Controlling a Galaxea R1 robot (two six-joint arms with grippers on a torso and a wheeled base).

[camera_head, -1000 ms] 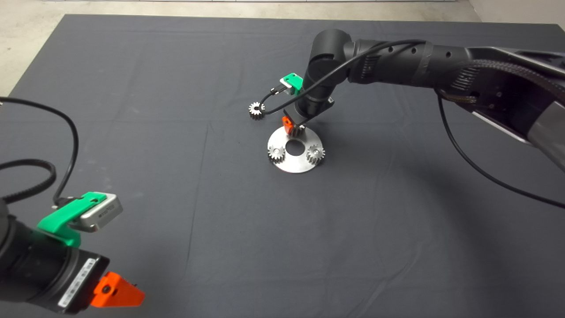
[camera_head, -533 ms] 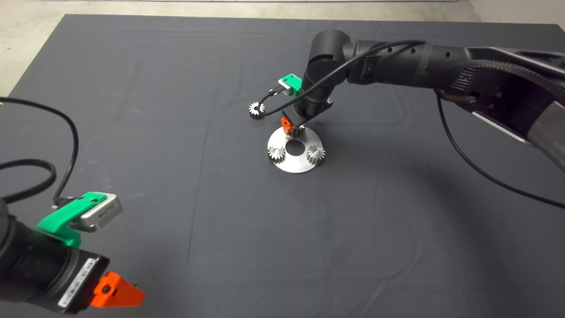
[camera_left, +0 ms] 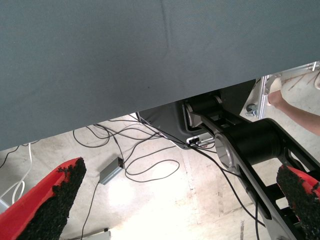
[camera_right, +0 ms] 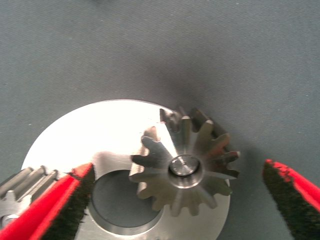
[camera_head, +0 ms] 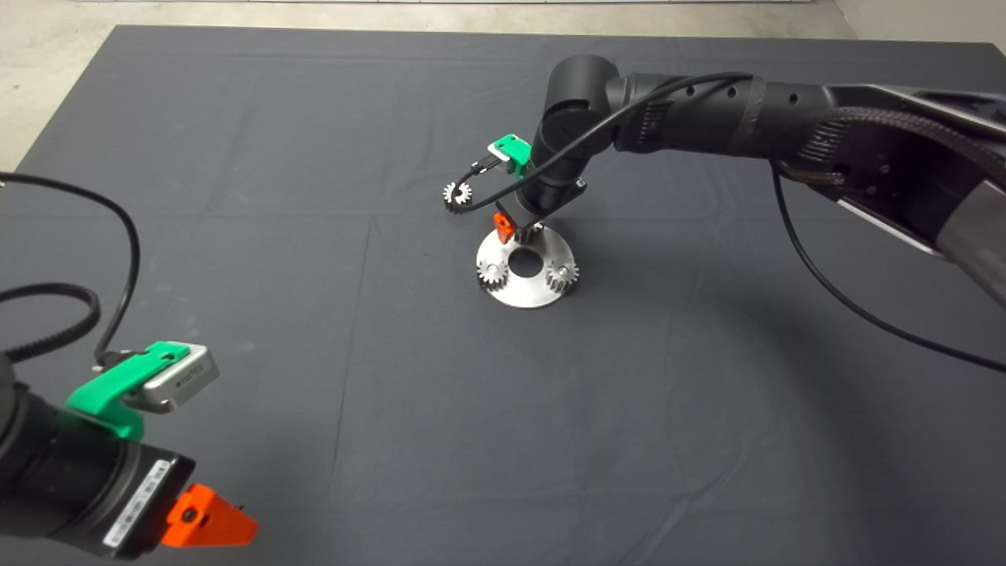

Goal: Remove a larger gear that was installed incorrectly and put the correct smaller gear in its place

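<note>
Hovering over a round metal plate (camera_head: 550, 295) near the middle of the dark mat (camera_head: 314, 236), the right gripper (camera_head: 519, 226) has its red fingers spread wide on either side of the larger gear (camera_right: 184, 167), touching neither flank. That gear, tall with slanted teeth, sits on a pin at the far edge of the plate, beside the plate's centre hole, so the removal has not yet begun. Two small gears with shiny pins (camera_head: 491, 273) sit on the plate's near side. The smaller gear (camera_head: 456, 192), the replacement, lies on the mat just beyond the plate, partly crossed by the arm's cable. Everything remains to do: grip, lift off, then fit the replacement. The right arm reaches in from the right, wrist bent steeply down. The left gripper (camera_head: 208, 527) waits at the lower left edge with fingers apart and nothing between them.
</note>
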